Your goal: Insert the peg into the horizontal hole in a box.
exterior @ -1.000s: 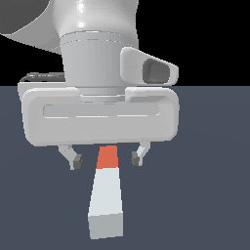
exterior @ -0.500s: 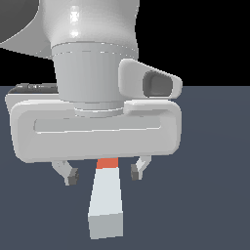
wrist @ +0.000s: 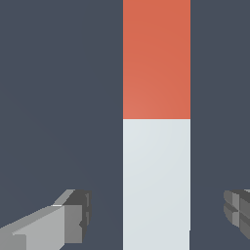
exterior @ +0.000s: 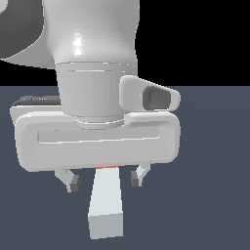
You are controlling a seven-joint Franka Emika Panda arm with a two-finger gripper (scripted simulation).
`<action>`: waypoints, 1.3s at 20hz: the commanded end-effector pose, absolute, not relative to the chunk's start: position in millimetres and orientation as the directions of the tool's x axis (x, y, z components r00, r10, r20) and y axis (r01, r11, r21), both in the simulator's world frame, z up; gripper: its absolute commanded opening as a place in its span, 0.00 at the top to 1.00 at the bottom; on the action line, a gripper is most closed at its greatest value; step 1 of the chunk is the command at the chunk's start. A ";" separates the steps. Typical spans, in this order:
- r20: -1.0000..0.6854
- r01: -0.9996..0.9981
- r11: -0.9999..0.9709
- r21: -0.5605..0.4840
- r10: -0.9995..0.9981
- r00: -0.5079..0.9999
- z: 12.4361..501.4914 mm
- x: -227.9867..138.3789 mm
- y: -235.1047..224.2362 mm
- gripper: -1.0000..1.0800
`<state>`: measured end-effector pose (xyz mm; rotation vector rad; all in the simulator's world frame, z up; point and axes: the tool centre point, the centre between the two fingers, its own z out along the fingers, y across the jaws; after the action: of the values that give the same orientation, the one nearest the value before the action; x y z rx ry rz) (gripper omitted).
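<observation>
Exterior view: the Panda arm's tool hangs low over the peg, which lies flat on the dark tabletop, its pale end toward the camera and only a sliver of its orange-red end showing under the tool's body. The two fingers stand spread apart, one on each side of the bar, gripping nothing. On the wrist view the peg runs between the fingers with clear gaps either side; whether the tips reach the tabletop is hard to tell.
</observation>
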<state>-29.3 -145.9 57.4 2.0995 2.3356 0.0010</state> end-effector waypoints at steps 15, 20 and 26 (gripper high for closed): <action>0.000 0.994 0.106 0.000 0.994 -0.106 21.7 -29.1 -145.4 1.00; 0.000 0.994 0.106 0.000 0.994 -0.106 21.7 -29.1 -145.4 1.00; 0.000 0.995 0.101 0.000 0.995 -0.101 24.4 -29.1 -137.8 1.00</action>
<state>-30.2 -141.9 22.3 2.1072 2.3326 -0.0023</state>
